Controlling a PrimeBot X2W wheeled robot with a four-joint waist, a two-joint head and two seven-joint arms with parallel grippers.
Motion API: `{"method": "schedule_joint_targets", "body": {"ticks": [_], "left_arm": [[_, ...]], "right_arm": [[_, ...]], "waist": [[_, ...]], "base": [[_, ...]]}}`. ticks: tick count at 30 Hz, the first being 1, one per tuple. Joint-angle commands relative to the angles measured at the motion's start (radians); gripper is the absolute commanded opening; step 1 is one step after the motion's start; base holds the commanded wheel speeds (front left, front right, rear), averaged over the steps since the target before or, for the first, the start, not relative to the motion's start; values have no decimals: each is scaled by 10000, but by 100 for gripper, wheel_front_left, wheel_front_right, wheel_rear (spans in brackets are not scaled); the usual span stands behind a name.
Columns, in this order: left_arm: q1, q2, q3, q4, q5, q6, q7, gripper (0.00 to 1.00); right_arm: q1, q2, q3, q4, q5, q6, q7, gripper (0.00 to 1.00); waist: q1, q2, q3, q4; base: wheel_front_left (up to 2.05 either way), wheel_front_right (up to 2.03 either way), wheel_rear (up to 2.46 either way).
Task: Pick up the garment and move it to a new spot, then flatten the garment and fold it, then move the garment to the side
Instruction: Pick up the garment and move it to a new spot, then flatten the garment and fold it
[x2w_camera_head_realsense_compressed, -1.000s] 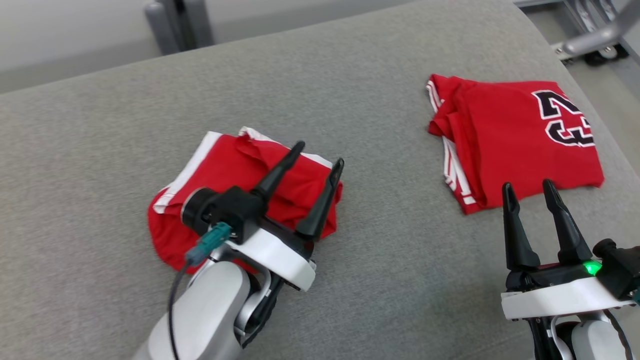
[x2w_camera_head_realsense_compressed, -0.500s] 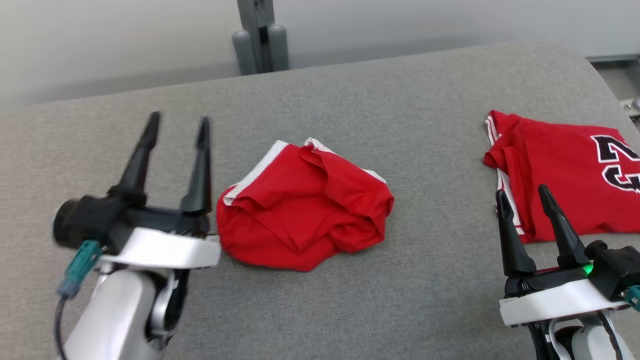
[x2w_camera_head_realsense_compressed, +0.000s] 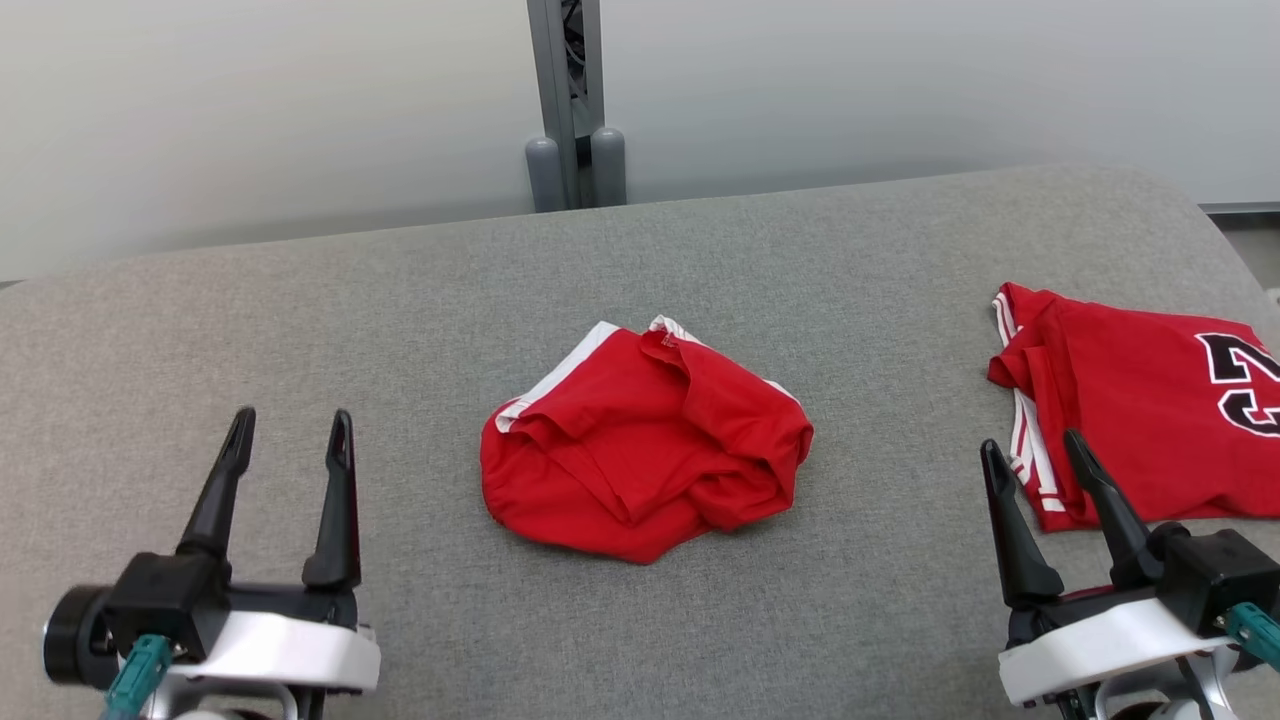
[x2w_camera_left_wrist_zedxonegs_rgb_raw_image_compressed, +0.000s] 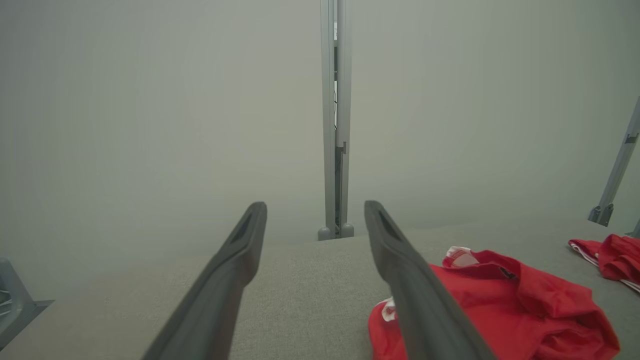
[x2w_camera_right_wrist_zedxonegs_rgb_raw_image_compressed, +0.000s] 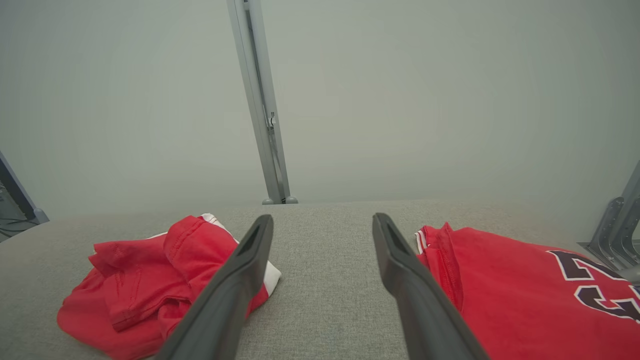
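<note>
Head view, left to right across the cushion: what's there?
left hand → crumpled garment → jersey. The right hand overlaps the jersey, so it is left out of the order.

The shorts (x2w_camera_head_realsense_compressed: 640, 470) are red with white trim. The jersey (x2w_camera_head_realsense_compressed: 1130, 420) is red with black, white-edged numerals; the tabletop (x2w_camera_head_realsense_compressed: 300, 320) is grey.

Bare grey pad (x2w_camera_head_realsense_compressed: 300, 330) lies open on the left and front, and in a wide lane between the crumpled garment (x2w_camera_head_realsense_compressed: 645, 455) at centre and the jersey (x2w_camera_head_realsense_compressed: 1130, 420) at right. A post (x2w_camera_head_realsense_compressed: 572, 100) stands behind the far edge, against the wall (x2w_camera_head_realsense_compressed: 250, 120).
</note>
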Motion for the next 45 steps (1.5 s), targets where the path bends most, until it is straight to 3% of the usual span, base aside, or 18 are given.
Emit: {"method": "schedule_joint_targets", "body": {"ticks": [1, 13, 45], "left_arm": [[130, -9, 19, -67, -73, 66, 47, 100], [1073, 112, -31, -521, -203, 427, 559, 100], [778, 25, -310, -462, -299, 543, 689, 100]], "right_arm": [[104, -69, -43, -43, 4, 3, 16, 100], [664, -67, -232, -248, 123, 3, 330, 100], [589, -68, -181, -292, 235, 3, 375, 100]], "waist": [[0, 0, -41, 26], [0, 0, -344, 90], [0, 0, -364, -65]], "base": [[0, 0, 0], [0, 0, 0], [0, 0, 0]]}}
